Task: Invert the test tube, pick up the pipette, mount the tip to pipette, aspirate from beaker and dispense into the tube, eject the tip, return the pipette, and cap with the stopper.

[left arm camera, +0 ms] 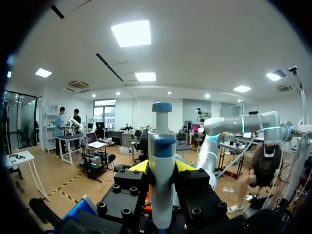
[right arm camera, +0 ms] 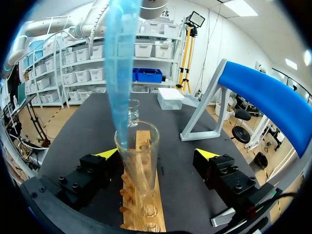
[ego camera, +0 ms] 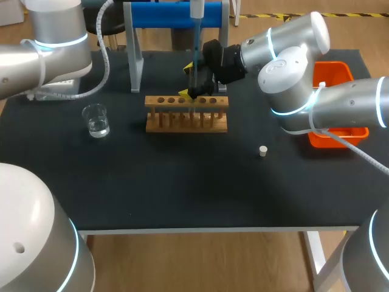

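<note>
With our left end effector [left arm camera: 162,166] clamped on the pipette [left arm camera: 161,146], its blue tip [right arm camera: 119,73] inside the racked test tube [right arm camera: 137,161] between our right end effector's [right arm camera: 158,154] spread fingers [right arm camera: 95,178], sideways drift could chip or topple the tube.

Blue stand [ego camera: 173,15] and wooden rack [ego camera: 186,114] crowd the rear.

The bench [ego camera: 182,182] has a matte black top with a pale edge and stands on white legs [ego camera: 313,255]. Under it lies a light wooden floor [ego camera: 200,261], marked with a strip of yellow and black tape [ego camera: 292,16] behind the bench. The white ceiling [left arm camera: 195,58] carries bright square light panels [left arm camera: 130,33]. Metal shelves [right arm camera: 63,78] holding rows of white bins [right arm camera: 146,48] line one wall, and a glass partition [left arm camera: 19,122] closes off another side.
</note>
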`<state>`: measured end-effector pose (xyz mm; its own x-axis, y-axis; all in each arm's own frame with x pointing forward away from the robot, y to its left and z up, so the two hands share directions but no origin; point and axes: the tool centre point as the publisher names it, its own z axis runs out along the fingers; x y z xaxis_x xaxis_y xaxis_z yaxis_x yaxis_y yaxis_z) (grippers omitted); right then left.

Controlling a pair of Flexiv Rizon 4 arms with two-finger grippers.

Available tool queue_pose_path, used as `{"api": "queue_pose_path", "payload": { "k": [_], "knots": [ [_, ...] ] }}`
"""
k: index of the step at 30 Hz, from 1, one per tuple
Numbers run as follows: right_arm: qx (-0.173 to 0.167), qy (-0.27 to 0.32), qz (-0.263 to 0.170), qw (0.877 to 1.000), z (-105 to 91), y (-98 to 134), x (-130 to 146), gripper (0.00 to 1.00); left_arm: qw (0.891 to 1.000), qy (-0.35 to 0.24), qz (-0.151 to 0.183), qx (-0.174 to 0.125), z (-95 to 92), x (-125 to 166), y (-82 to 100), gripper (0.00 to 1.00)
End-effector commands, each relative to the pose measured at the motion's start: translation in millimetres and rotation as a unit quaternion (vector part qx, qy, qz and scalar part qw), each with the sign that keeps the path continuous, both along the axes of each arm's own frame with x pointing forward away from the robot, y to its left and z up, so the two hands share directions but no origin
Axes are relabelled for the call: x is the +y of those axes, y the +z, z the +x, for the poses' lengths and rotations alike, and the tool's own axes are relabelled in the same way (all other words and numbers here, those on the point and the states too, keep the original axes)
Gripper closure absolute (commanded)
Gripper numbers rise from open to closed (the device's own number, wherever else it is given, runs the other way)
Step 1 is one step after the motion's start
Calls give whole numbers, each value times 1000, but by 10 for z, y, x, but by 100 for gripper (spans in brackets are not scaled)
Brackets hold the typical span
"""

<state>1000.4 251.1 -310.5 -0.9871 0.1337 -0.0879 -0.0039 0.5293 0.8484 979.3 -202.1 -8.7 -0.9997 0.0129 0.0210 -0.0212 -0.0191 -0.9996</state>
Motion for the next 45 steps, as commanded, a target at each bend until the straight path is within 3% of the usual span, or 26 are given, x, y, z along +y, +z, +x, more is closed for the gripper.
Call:
{"api": "queue_pose_path", "payload": {
  "k": [1,17,28,37,45],
  "knots": [
    [1,1,-1,1000,5,8,-7,0,1000,4,2,-1,-49,-7,45,100],
    [1,1,-1,1000,5,8,-7,0,999,27,13,-14,-171,127,178,100],
    [1,1,-1,1000,5,8,-7,0,997,73,24,-11,-454,408,208,100],
    [1,1,-1,1000,5,8,-7,0,994,103,29,-4,-766,604,57,100],
    [1,1,-1,1000,5,8,-7,0,994,104,15,8,-1097,587,-312,100]
  ]
}}
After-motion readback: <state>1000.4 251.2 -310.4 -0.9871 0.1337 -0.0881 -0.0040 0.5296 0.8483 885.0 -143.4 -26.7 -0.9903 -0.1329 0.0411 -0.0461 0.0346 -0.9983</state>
